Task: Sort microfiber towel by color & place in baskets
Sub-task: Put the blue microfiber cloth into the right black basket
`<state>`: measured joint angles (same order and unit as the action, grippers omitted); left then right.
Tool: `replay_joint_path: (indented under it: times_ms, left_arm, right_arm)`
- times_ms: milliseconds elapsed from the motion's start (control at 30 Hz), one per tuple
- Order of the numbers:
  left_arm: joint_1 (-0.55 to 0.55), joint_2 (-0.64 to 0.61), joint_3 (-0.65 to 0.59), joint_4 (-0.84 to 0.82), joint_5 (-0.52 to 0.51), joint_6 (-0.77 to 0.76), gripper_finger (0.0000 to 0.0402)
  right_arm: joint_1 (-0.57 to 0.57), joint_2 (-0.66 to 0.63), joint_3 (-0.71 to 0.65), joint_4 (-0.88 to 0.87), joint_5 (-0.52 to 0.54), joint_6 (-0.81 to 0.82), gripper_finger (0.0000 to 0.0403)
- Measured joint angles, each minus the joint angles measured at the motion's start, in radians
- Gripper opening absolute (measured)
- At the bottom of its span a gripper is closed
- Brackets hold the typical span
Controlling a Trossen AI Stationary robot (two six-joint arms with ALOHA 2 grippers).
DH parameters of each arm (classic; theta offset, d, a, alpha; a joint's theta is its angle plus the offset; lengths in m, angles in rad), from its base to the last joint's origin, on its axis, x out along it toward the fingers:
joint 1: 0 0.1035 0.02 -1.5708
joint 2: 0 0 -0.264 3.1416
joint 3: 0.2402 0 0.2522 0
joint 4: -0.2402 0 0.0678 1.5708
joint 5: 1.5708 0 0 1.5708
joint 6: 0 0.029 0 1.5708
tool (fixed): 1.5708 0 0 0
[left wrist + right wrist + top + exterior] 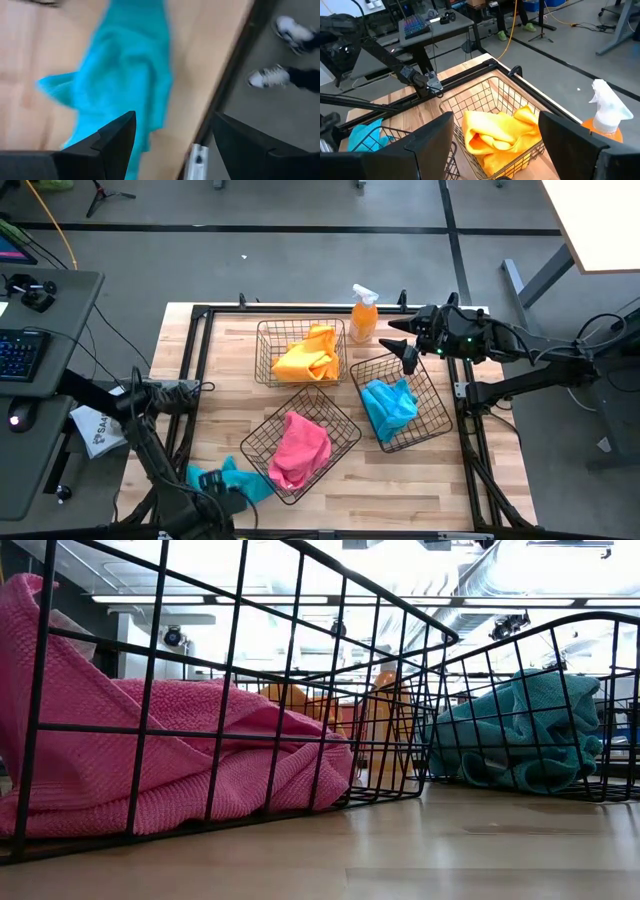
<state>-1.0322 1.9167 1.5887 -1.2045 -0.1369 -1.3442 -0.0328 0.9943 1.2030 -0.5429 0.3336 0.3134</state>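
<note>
A loose teal towel lies crumpled on the table near its near-left corner, also seen in the left wrist view. My left gripper hovers open just over it, by the near edge rail. Three wire baskets hold towels. The far basket holds a yellow towel. The middle basket holds a pink towel. The right basket holds a teal towel. My right gripper is open, raised above the right basket's far edge.
An orange spray bottle stands at the table's far edge between the far and right baskets. Black frame rails run along the table's sides. A person's shoes show on the floor beyond the near edge. A desk with a keyboard stands left.
</note>
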Motion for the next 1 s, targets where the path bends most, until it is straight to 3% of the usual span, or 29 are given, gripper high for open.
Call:
replay_joint_path:
  times_ms: [133, 333, 533, 633, 800, 1000]
  left_arm:
    - [-0.032, -0.015, -0.019, -0.021, -0.022, -0.050, 0.0248]
    - [-0.058, -0.066, -0.195, 0.120, 0.050, -0.007, 0.0248]
    - [-0.046, -0.162, -0.328, 0.165, 0.004, 0.026, 0.0248]
    - [-0.049, -0.188, -0.401, 0.235, 0.033, 0.078, 0.0248]
    - [-0.047, -0.186, -0.491, 0.398, 0.069, 0.160, 0.0248]
    - [-0.042, -0.180, -0.577, 0.404, 0.063, 0.112, 0.0248]
  right_arm:
    - [0.000, 0.000, 0.000, 0.000, 0.001, -0.001, 0.0288]
    - [0.000, 0.000, 0.000, 0.000, 0.002, 0.000, 0.0288]
    - [0.000, 0.000, 0.000, 0.000, 0.002, 0.003, 0.0288]
    - [0.000, 0.000, 0.000, 0.000, 0.002, 0.018, 0.0288]
    - [0.000, 0.000, 0.000, -0.016, 0.003, 0.022, 0.0288]
    - [0.000, 0.000, 0.000, -0.078, 0.005, 0.066, 0.0288]
